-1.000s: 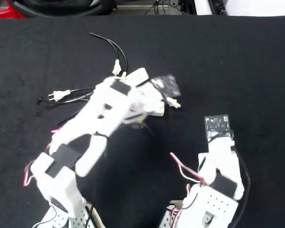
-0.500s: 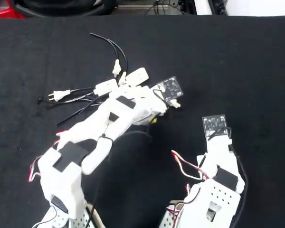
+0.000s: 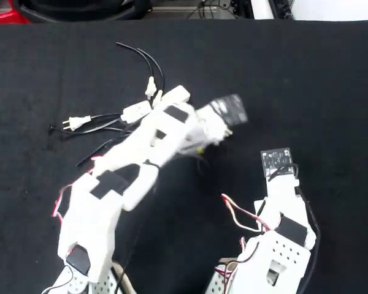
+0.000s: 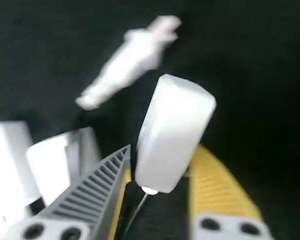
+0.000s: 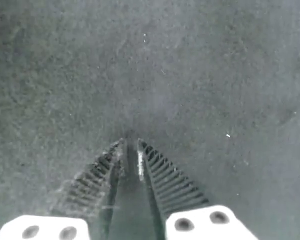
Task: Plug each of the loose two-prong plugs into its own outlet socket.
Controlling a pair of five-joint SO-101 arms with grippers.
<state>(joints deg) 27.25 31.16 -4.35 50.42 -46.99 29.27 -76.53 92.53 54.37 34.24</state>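
My left gripper (image 4: 157, 187) is closing on a white rectangular connector block (image 4: 172, 132), lying between the grey and yellow fingers with a thin cord trailing back from it. A loose white plug (image 4: 127, 60) lies just beyond the block, blurred. In the high view the left arm stretches to the table's middle, its gripper (image 3: 210, 131) beside two white outlet sockets (image 3: 175, 96) (image 3: 137, 110). A two-prong plug (image 3: 73, 122) lies far left on black cords. My right gripper (image 5: 131, 150) is shut and empty over bare cloth.
Black cords (image 3: 144, 61) curl behind the sockets, with small white plugs (image 3: 150, 87) at their ends. The right arm (image 3: 282, 208) stands at the near right. Black cloth covers the table (image 3: 319, 79), with open room on the right and far side.
The left arm has moved slightly farther toward the middle right, its gripper closing on the white block. The right arm shifted slightly, then stayed still.
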